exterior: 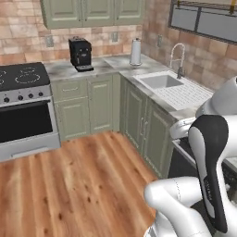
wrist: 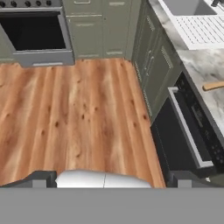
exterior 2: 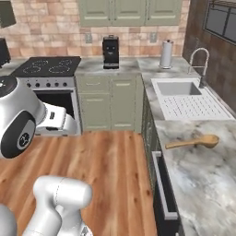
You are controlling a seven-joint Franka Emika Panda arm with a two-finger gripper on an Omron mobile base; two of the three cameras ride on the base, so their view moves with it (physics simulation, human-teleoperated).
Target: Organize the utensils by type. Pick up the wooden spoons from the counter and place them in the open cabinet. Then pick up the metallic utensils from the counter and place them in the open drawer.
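One long wooden spoon (exterior 2: 193,142) with a big round bowl lies on the marbled counter (exterior 2: 203,184), just in front of the sink's draining board. The hand view catches the tip of its handle (wrist: 214,85) at the right edge, on the counter (wrist: 199,61). My gripper (wrist: 113,180) hangs over the wooden floor, well to the left of the counter and apart from the spoon. Its two dark fingertips (wrist: 43,178) stand wide apart with nothing between them. The metallic utensils, the open cabinet and the open drawer are out of view.
A dark dishwasher front (wrist: 183,127) with a bar handle sits under the counter below the spoon. The sink (exterior 2: 177,87) and tap lie beyond, with a paper-towel roll (exterior 2: 166,54) and coffee machine (exterior 2: 110,51) at the back. The stove (exterior 2: 50,87) is at the left. Closed wall cabinets (exterior 2: 129,11) hang above.
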